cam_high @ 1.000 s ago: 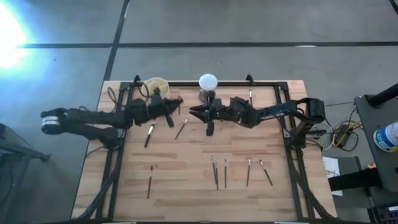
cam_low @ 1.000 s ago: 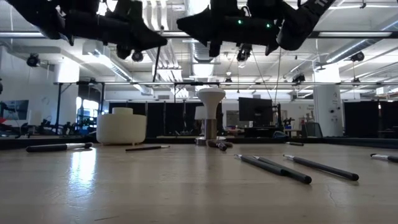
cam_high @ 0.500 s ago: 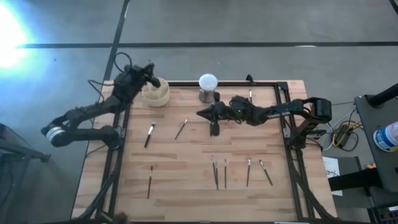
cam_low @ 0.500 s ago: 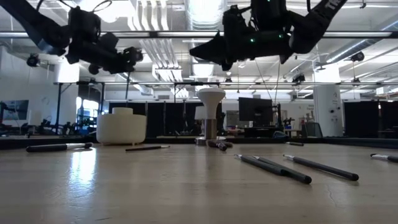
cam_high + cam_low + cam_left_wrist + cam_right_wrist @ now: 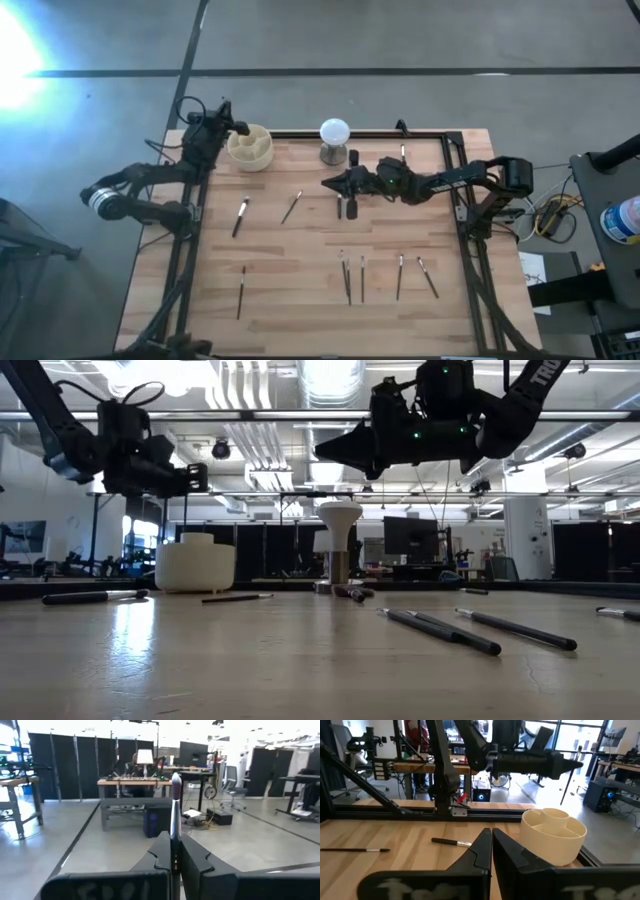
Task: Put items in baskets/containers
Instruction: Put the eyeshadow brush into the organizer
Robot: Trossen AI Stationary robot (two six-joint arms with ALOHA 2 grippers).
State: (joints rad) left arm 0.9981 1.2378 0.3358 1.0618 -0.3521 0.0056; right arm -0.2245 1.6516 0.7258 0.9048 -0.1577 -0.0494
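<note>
The wooden table carries the cream cup at its far left corner, with loose brushes scattered across the boards nearer the front. The left gripper hovers at the cup's rim, its fingers pinching a brush that stands up between them — tip clear above the fingertips. The right gripper hangs mid-table, fingers pressed together on nothing — the cup lies ahead of them.

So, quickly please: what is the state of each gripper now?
Left gripper: shut on a makeup brush, beside the cream cup.
Right gripper: fingers shut, holding nothing, above the table.
</note>
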